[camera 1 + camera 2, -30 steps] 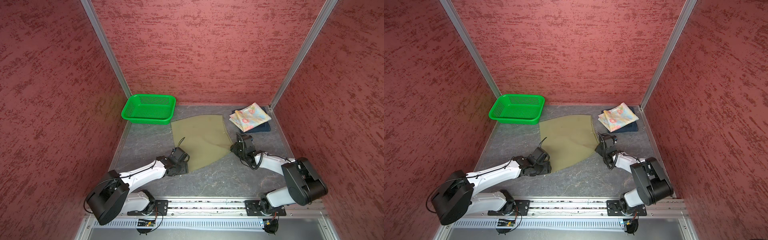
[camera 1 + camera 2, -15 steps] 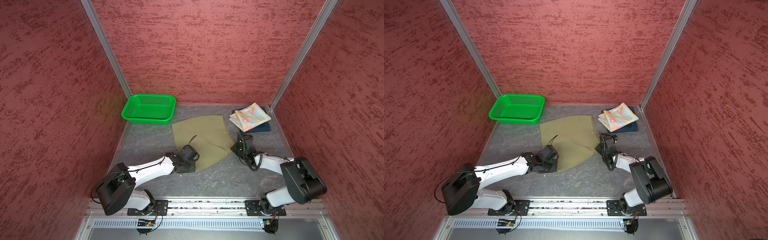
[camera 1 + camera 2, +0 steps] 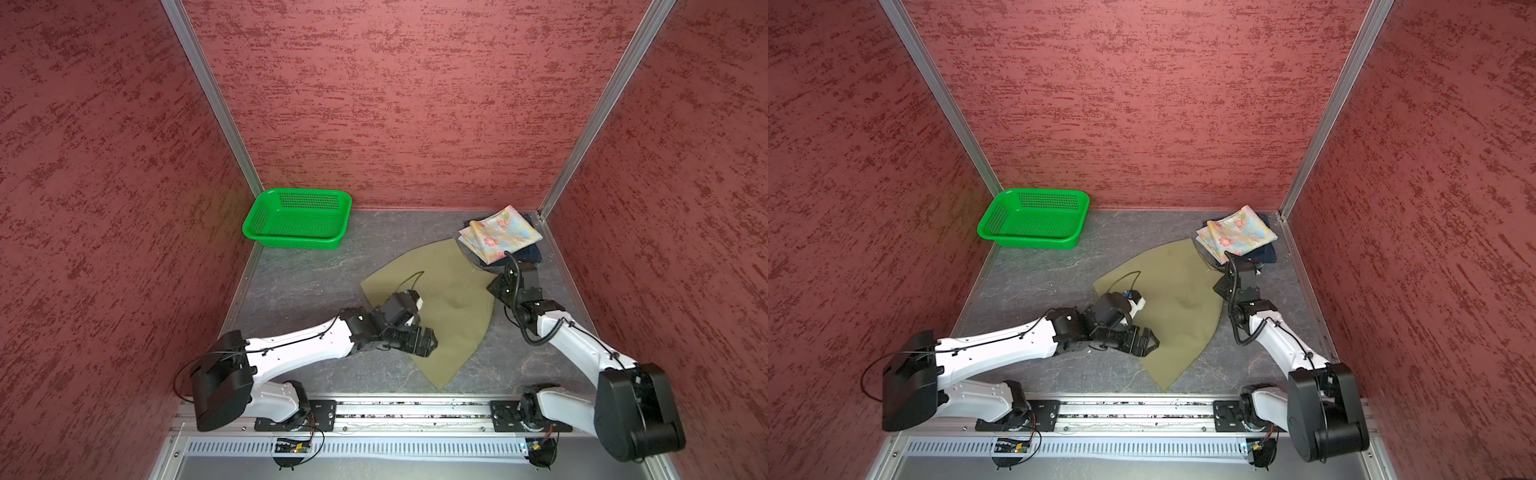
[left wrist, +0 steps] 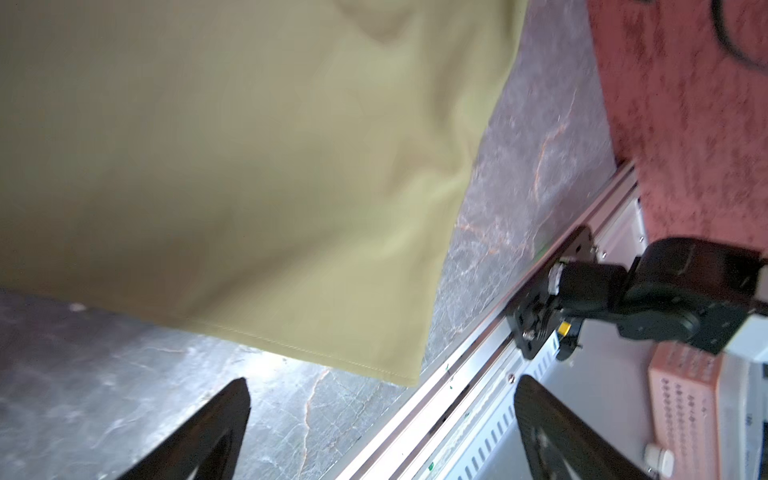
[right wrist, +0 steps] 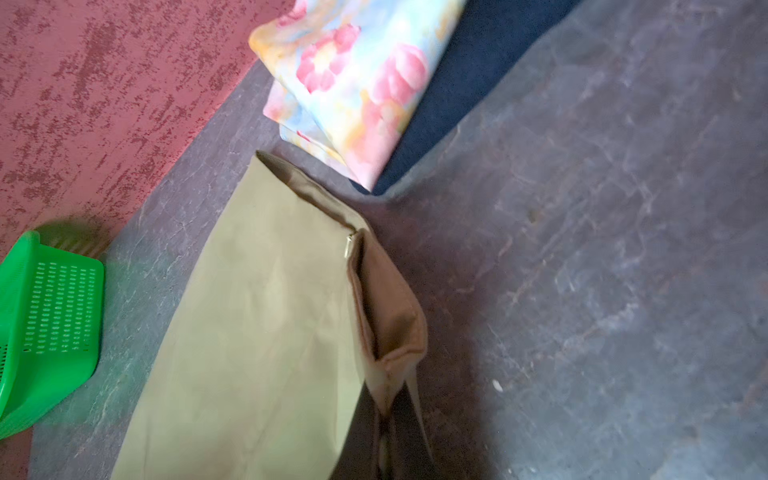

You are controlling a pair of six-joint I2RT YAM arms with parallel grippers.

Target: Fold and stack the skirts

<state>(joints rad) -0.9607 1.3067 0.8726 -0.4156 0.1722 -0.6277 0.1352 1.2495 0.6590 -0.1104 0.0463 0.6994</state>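
The olive-green skirt [image 3: 446,307] [image 3: 1177,307] lies spread in the middle of the table, one hem corner pointing at the front rail. My left gripper [image 3: 424,343] [image 3: 1145,343] hovers open at its near-left hem; in the left wrist view the left gripper [image 4: 382,386] holds nothing and the olive skirt's hem [image 4: 291,340] lies just past the fingertips [image 4: 232,399]. My right gripper [image 3: 496,287] [image 3: 1223,287] [image 5: 386,419] is shut on the olive skirt's waistband corner [image 5: 395,332]. At the back right the folded floral skirt [image 3: 498,235] [image 5: 353,83] rests on the folded denim skirt [image 3: 532,254] [image 5: 469,75].
A green perforated basket [image 3: 297,218] [image 3: 1034,224] [image 5: 45,324] stands at the back left against the wall. Red walls close in three sides. The metal rail [image 3: 395,409] with both arm bases runs along the front edge.
My left gripper dragged the olive skirt's near edge rightward and forward, turning the skirt, then opened and let go. My right gripper closed on the waistband corner and stays there.
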